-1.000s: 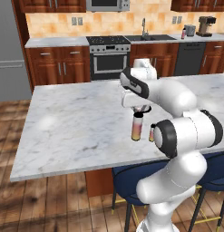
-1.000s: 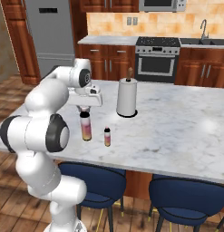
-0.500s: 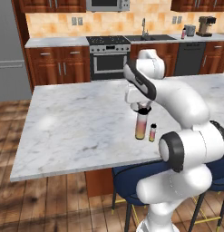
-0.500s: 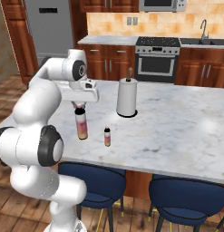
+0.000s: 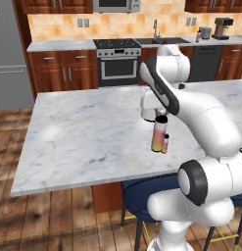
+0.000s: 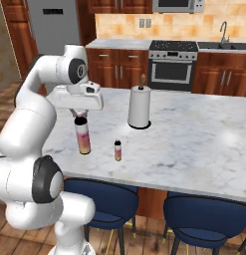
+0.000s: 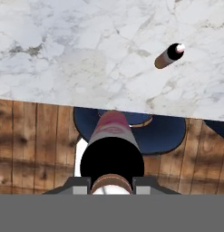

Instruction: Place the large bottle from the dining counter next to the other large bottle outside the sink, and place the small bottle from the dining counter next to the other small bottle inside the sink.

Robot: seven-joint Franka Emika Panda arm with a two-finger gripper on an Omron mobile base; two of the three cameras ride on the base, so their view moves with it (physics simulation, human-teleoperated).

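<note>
The gripper (image 6: 80, 115) is closed around the neck of the large bottle (image 6: 83, 137), holding it upright, its base raised a little above the marble counter (image 6: 194, 144). In the hand view the bottle (image 7: 111, 149) hangs straight down from the fingers (image 7: 80, 185), its dark cap just beneath them, and it hangs past the counter's near edge (image 7: 41, 103), over the wood floor (image 7: 31, 145) and a blue stool (image 7: 163, 133).

The small bottle (image 6: 117, 150) stands on the counter well apart from the large bottle, nearer the counter's middle, not touching it. A paper towel roll (image 6: 139, 107) on a dark round base stands farther in from the near edge, well apart from both bottles.

The counter is a wide slab of white marble with grey veins, flat and smooth, with straight edges and square corners. Toward the far edge and the left end (image 5: 68, 127) its surface is bare. The large bottle is a cylinder, banded pink to yellow with a broad dark cap. The small one is slim and brownish with a dark cap.
</note>
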